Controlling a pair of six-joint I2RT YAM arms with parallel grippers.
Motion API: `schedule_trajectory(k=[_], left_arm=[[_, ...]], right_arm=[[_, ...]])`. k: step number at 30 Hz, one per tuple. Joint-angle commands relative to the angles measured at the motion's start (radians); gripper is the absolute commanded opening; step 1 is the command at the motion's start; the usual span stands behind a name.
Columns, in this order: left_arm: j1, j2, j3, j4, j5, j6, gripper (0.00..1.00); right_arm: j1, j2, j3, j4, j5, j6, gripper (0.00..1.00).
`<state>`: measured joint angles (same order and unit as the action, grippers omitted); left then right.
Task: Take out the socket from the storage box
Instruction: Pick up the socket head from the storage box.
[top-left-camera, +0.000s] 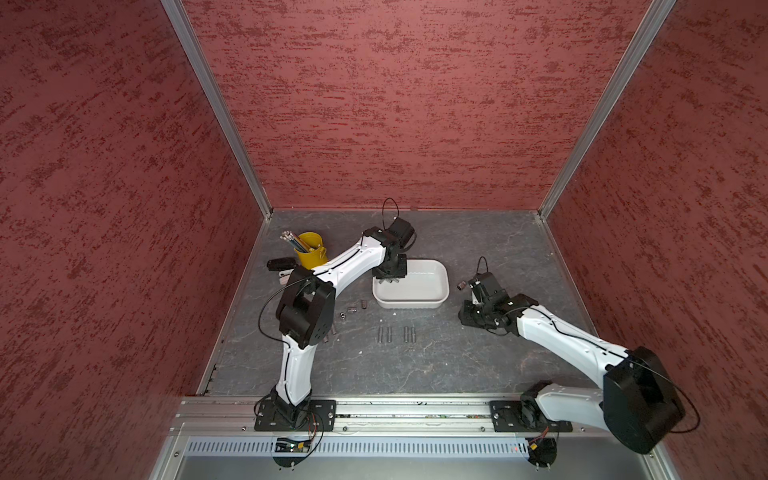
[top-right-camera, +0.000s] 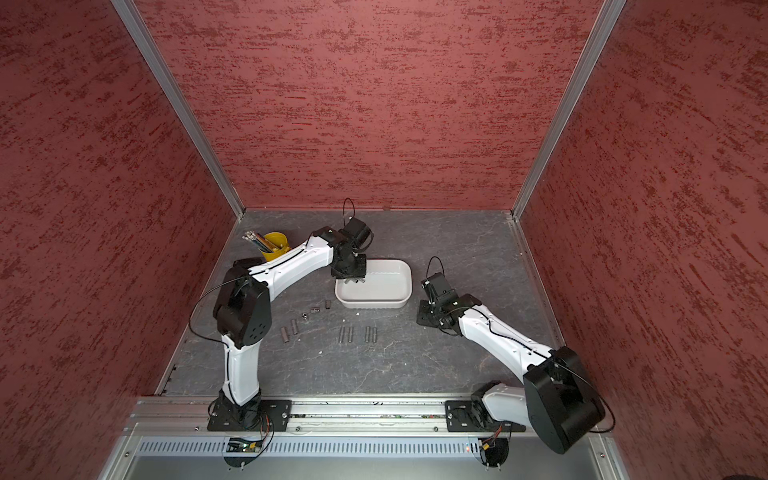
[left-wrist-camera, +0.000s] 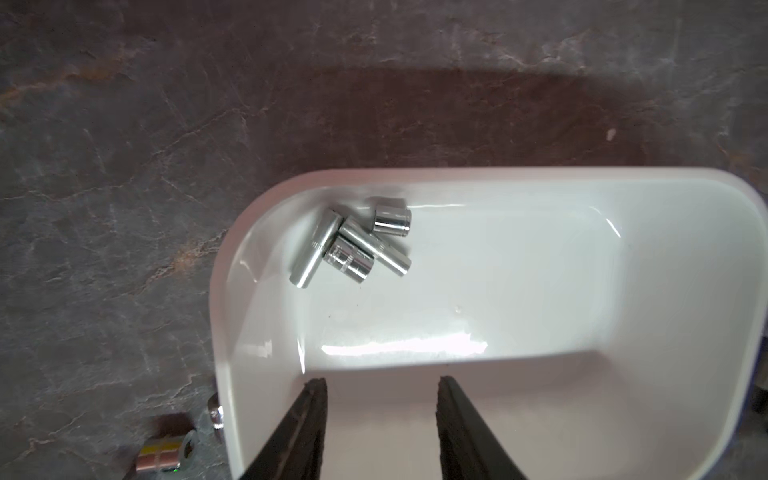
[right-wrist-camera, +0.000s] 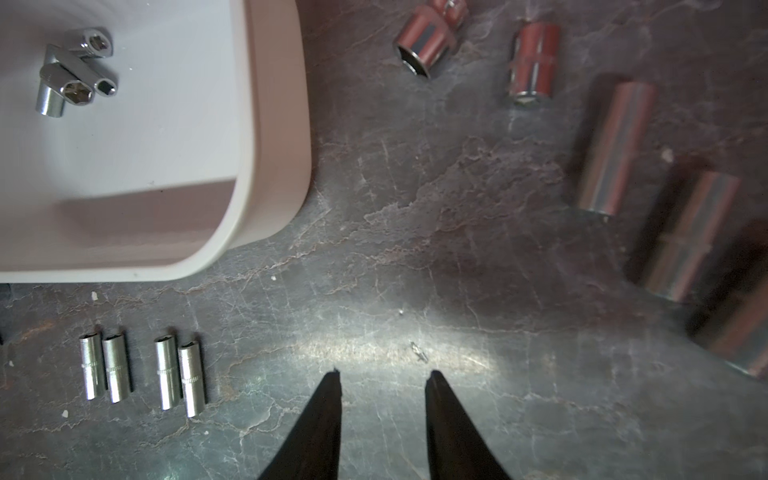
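The white storage box (top-left-camera: 432, 300) lies mid-table in both top views. Several chrome sockets (left-wrist-camera: 353, 245) sit bunched in one end of it; they also show in the right wrist view as sockets (right-wrist-camera: 75, 70) inside the storage box (right-wrist-camera: 270, 124). My left gripper (left-wrist-camera: 380, 380) hangs over the box's left end (top-left-camera: 390, 279), open, with nothing between its fingers and short of the sockets. My right gripper (right-wrist-camera: 384, 374) is open over bare table just right of the box (top-left-camera: 467, 313), holding nothing.
Slim sockets (top-left-camera: 397, 334) lie in pairs in front of the box, shorter ones (top-left-camera: 353, 309) to its left, and bigger ones (right-wrist-camera: 611, 145) near my left arm. A yellow pencil cup (top-left-camera: 309, 249) and a black object (top-left-camera: 280, 264) stand at the back left.
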<state>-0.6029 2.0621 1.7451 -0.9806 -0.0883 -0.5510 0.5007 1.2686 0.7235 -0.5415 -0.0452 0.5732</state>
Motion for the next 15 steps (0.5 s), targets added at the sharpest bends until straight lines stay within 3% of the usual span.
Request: schedule_trajectory(k=[1,15], left_arm=[[0.007,0.053,0.062,-0.036,-0.046,-0.090,0.43],[0.024,0.151,0.078,-0.013,-0.132,-0.295,0.38]], right_arm=[[-0.008,0.013,-0.002,0.045,-0.034,-0.020,0.37],[-0.013,0.047,-0.006,0.069,-0.079,-0.020,0.36]])
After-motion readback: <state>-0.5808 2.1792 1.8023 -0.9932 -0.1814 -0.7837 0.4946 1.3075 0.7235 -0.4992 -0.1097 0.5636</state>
